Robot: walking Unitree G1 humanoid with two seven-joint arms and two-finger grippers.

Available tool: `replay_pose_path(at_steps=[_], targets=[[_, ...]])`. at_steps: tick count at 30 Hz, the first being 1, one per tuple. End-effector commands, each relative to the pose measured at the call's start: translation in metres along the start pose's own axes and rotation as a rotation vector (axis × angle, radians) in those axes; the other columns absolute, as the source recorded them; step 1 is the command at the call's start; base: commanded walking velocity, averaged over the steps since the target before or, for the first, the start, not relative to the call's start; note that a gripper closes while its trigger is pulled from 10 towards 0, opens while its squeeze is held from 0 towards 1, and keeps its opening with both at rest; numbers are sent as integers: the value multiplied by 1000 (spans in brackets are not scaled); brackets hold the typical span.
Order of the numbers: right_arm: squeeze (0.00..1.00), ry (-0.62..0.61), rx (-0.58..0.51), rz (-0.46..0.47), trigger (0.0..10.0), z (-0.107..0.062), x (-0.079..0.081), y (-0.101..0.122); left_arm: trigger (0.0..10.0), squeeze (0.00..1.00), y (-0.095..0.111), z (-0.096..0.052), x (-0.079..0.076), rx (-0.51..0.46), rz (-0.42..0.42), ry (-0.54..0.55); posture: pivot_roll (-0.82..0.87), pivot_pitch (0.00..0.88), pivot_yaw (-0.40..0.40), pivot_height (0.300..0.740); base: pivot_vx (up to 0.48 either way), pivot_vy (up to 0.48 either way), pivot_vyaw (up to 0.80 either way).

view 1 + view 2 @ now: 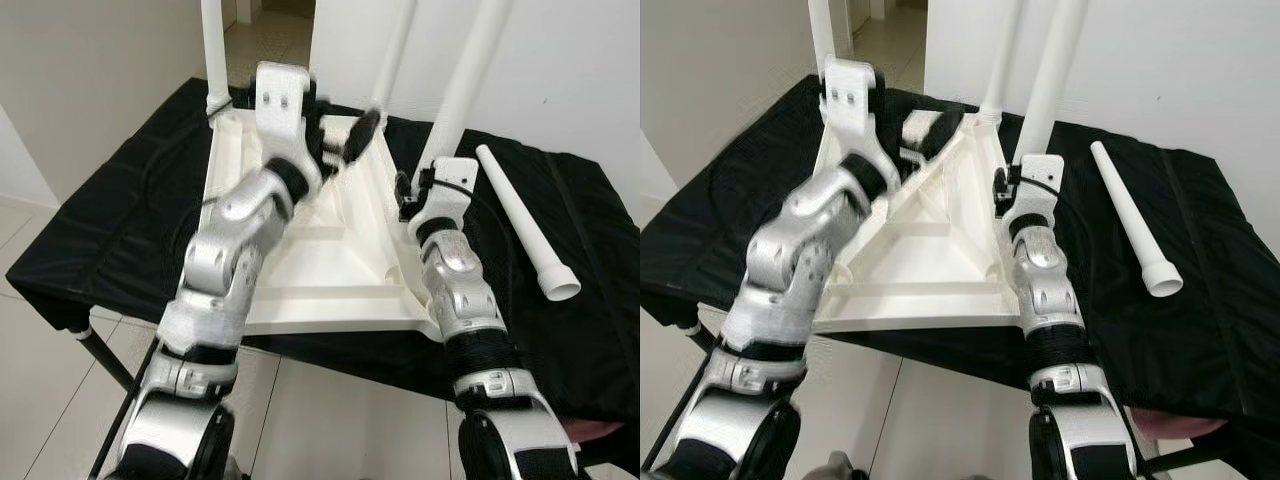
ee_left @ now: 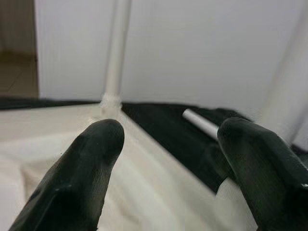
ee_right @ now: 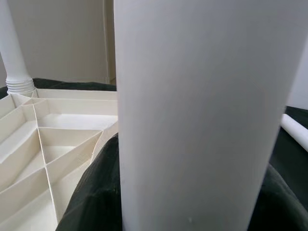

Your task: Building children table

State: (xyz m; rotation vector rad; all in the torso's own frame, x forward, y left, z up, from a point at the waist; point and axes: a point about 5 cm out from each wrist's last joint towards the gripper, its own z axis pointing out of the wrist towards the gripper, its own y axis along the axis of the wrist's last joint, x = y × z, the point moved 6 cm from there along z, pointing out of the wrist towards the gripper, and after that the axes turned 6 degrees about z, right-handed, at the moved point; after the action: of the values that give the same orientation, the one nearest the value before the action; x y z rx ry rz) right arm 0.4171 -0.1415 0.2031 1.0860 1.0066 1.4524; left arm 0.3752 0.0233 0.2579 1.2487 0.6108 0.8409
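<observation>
A white children's table top (image 1: pixel 330 262) lies upside down on a black-covered table (image 1: pixel 110 235). Two white legs stand up from its corners: a far left leg (image 1: pixel 214 50) and a far right leg (image 1: pixel 395 55). My right gripper (image 1: pixel 413 195) is shut on a third leg (image 3: pixel 192 110) close to its base. My left gripper (image 1: pixel 340 135) is raised over the far part of the table top, open, with nothing between its fingers (image 2: pixel 86 178). A fourth leg (image 1: pixel 525 225) lies loose on the cloth to the right.
The black cloth hangs over the table's front edge just below the table top. Tiled floor (image 1: pixel 30 380) lies to the left and in front. A white wall (image 1: pixel 570 70) stands behind, with a doorway (image 1: pixel 270 25) at the far left.
</observation>
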Motion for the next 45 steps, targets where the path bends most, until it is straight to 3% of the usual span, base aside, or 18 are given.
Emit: replay_pose_path(at_steps=[1, 6, 7, 8, 11, 14, 17, 19, 21, 24, 28, 38, 45], targets=[[0, 1, -42, 15, 10000, -1, -3, 8, 10000, 0, -2, 1, -6, 3, 42, -28, -9, 0, -60, 740, 0, 0, 0], [0, 0, -55, 15, 10000, -9, -6, 5, 10000, 0, -29, -10, -13, 63, 135, -52, -9, 0, -62, 740, 0, 0, 0], [0, -3, -58, 18, 10000, -14, -9, 4, 10000, 0, -44, -15, -20, 91, 163, -86, -9, 0, -63, 740, 0, 0, 0], [0, -3, -58, 18, 10000, -14, -9, 4, 10000, 0, -44, -15, -20, 91, 163, -86, -9, 0, -63, 740, 0, 0, 0], [0, -21, -77, 22, 10000, -26, -16, 2, 10000, 0, -64, -27, -40, 133, 184, -190, -12, 0, -62, 740, 0, 0, 0], [0, -25, -81, 19, 10000, -29, -18, 2, 10000, 0, -66, -29, -44, 140, 184, -214, -14, 0, -62, 740, 0, 0, 0], [0, -37, -76, 18, 10000, -42, -23, -5, 10000, 0, -73, -37, -63, 150, 187, -322, -19, 0, -61, 740, 0, 0, 0], [0, -37, -76, 18, 10000, -42, -23, -5, 10000, 0, -73, -37, -63, 150, 187, -322, -19, 0, -61, 740, 0, 0, 0], [0, -44, -70, 5, 10000, -47, -25, -8, 10000, 0, -78, -44, -76, 159, 205, -404, -23, 0, -59, 740, 0, 0, 0], [0, -49, -70, 4, 10000, -49, -27, -9, 10000, 0, -82, -48, -84, 170, 215, -455, -30, 0, -54, 740, 0, 0, 0], [0, -68, -82, -8, 10000, -49, -33, -6, 10000, 0, -96, -57, -99, 209, 280, -581, -35, 0, -49, 740, 0, 0, 0], [0, -102, -94, -22, 10000, -51, -43, 0, 10000, 0, -125, -56, -106, 333, 355, -656, -43, 0, -35, 740, 0, 0, 0], [0, -111, -100, -25, 10000, -51, -45, 2, 10000, 0, -132, -56, -111, 366, 350, -681, -43, 0, -35, 740, 0, 0, 0]])
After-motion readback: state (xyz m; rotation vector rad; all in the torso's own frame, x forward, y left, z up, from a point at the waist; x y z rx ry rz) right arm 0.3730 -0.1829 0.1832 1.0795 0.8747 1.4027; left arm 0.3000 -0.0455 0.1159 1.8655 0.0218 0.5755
